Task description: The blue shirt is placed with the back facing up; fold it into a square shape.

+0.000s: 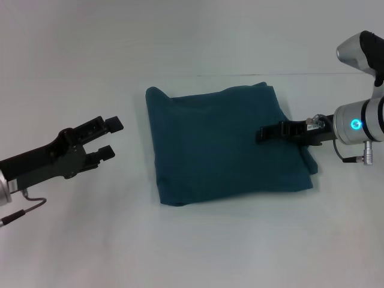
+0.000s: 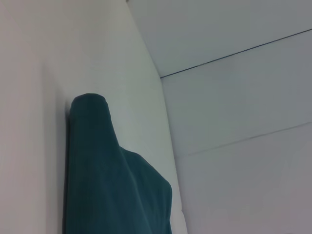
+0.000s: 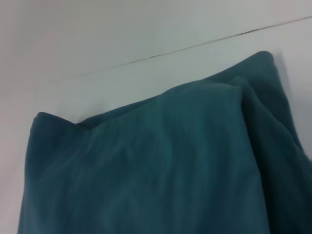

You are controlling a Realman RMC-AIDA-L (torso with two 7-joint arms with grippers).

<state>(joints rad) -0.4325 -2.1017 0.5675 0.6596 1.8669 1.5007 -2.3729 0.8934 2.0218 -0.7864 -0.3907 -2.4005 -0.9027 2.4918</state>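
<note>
The blue shirt [image 1: 219, 147] lies folded into a rough square in the middle of the white table [image 1: 198, 252], plain side up. Its edges are slightly uneven at the near right corner. My left gripper [image 1: 111, 137] hovers open to the left of the shirt, a short gap away, with nothing between its fingers. My right gripper [image 1: 261, 133] reaches in from the right and sits over the shirt's right edge. The left wrist view shows a folded corner of the shirt [image 2: 107, 185]. The right wrist view looks closely down on the shirt [image 3: 156, 165].
The white table runs all around the shirt. A thin dark seam [image 1: 336, 74] crosses at the table's far edge in front of a pale wall. No other objects are in view.
</note>
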